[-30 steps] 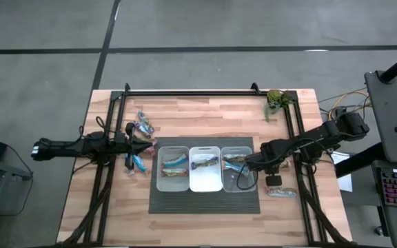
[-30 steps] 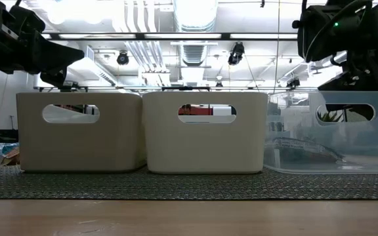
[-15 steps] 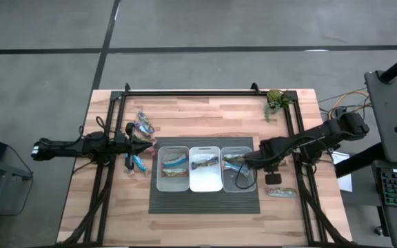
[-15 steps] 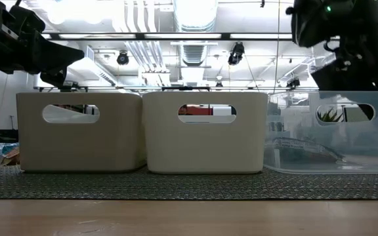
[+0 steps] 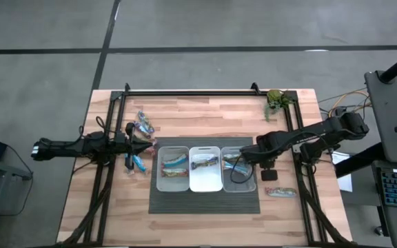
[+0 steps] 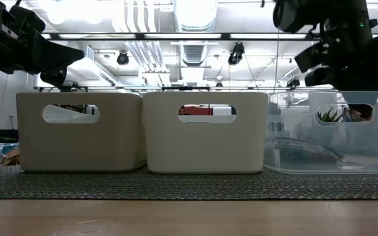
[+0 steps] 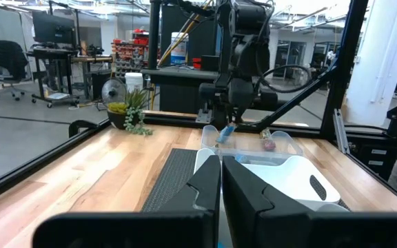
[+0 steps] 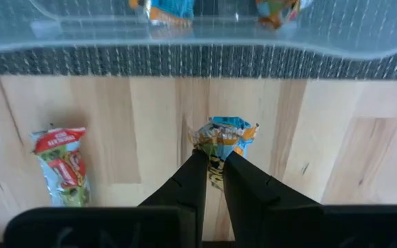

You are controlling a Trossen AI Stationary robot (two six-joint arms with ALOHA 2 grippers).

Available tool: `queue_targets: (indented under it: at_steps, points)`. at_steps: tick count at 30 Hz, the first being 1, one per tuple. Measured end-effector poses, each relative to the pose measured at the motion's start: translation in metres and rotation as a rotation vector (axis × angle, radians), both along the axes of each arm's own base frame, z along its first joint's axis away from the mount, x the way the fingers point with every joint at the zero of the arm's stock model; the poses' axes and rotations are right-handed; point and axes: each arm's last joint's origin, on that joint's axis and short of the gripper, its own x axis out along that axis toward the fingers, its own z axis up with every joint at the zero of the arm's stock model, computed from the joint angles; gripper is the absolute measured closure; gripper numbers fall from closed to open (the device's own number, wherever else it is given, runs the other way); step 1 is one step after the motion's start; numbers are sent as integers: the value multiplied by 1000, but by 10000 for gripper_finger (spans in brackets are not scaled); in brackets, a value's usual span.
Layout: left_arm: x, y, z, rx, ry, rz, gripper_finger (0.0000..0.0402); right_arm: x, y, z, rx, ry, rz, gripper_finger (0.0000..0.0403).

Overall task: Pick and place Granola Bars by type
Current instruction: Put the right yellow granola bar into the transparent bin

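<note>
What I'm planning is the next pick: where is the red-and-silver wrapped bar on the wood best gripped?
Probably across the middle of the red-and-silver wrapped bar, coming straight down: it lies flat on the wooden table, both long edges free.

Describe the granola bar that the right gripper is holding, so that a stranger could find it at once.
Start at the three bins on the dark mat and go to the clear bin on the right. The right gripper, beside its outer wall, pinches a blue bar in the air. The red-marked bar nearby lies loose on the table.
</note>
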Motion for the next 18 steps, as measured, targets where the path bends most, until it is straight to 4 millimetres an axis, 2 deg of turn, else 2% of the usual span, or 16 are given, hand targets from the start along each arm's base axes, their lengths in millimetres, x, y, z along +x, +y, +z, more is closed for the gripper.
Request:
queue_targets:
  at_steps: [18]
  points:
    - [0,0,0,0,0,0,402,-4,-5,-3,-4,41,-8,370]
